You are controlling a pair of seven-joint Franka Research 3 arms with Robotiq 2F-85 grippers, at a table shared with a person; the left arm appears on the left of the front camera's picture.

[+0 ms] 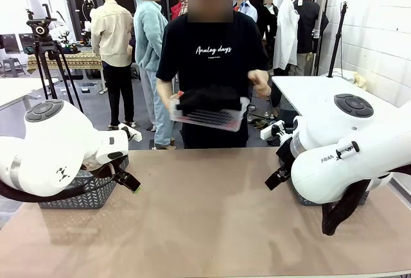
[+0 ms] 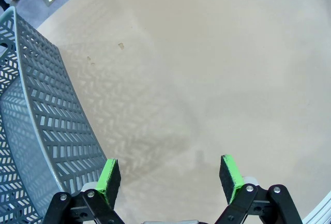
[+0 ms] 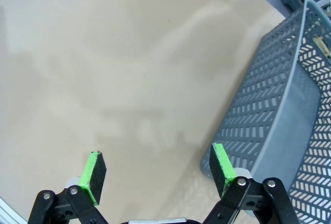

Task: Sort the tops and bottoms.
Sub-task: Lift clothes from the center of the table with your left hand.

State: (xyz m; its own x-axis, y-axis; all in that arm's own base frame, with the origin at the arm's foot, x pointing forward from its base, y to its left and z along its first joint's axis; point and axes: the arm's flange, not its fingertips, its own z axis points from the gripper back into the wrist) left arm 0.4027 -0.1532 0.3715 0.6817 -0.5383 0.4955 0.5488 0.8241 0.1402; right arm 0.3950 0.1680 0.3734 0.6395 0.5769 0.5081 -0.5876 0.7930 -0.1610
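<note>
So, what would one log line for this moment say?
left gripper: open, empty | right gripper: open, empty | person: holding clear tray of black clothing

A white block wall (image 1: 379,21) on the right, grey floor (image 1: 96,114) — a white side table (image 1: 314,92) near it.

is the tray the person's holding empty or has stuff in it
Loaded: black fabric lies heaped in the pale tray, rising above its rim, as the person holds it beyond the table's far edge.
</note>
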